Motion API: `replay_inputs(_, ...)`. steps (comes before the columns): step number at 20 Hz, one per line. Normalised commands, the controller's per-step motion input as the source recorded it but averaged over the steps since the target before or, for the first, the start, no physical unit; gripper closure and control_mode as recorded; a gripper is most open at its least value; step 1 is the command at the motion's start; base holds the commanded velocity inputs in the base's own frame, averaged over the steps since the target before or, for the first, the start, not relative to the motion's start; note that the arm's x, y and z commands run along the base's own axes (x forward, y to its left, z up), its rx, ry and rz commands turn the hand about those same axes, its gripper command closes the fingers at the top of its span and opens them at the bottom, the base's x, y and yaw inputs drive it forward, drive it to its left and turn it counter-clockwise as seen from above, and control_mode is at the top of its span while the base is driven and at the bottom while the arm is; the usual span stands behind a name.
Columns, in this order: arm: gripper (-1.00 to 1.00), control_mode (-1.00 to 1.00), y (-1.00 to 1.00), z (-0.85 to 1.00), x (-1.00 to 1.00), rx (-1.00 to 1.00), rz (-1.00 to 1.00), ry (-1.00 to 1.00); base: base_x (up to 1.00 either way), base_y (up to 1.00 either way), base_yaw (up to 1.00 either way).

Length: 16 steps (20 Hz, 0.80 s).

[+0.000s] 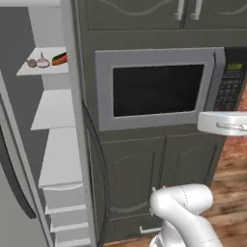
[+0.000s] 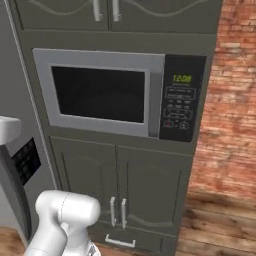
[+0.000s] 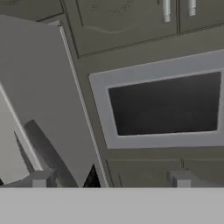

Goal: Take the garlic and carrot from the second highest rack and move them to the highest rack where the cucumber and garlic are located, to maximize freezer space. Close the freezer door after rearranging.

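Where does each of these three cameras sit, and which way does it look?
Left base view: behind the arm, left; sees the open freezer shelves and microwave.
Right base view: behind the arm, right; faces the microwave and brick wall.
Hand view: on the hand; open gripper fingertips below.
Shared: the microwave.

- One freezer (image 1: pixel 72 120), standing open at the left of the left base view.
- Pale grey shelves inside it: at least six in a stack down the left side; the lowest ones crowd together and are hard to separate.
- On the highest rack (image 1: pixel 29 71), upper left: two garlic bulbs, the darker one (image 1: pixel 32 63) and the paler one (image 1: pixel 43 62).
- One carrot (image 1: pixel 61 61), just right of them.
- One cucumber (image 1: pixel 60 57), lying against the carrot.
- One microwave (image 2: pixel 120 95), centre of the right base view.
- One dark control panel (image 2: pixel 26 160) at its right side.
- Two upper cabinet handles (image 2: pixel 106 10).
- Two lower cabinet handles (image 2: pixel 117 212).
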Motion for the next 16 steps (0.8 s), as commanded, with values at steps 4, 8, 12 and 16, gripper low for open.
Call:
replay_inputs(4,-1.0,1.0,0.0,0.0,0.0,0.0,0.0,0.0,0.62,-0.29,0.59)
replay_inputs(8,-1.0,1.0,0.0,0.0,0.0,0.0,0.0,0.0,0.63,-0.13,0.64)
replay_inputs(12,-1.0,1.0,0.0,0.0,0.0,0.0,0.0,0.0,0.56,-0.11,0.59)
replay_inputs(16,-1.0,1.0,0.0,0.0,0.0,0.0,0.0,0.0,0.28,-0.03,0.42)
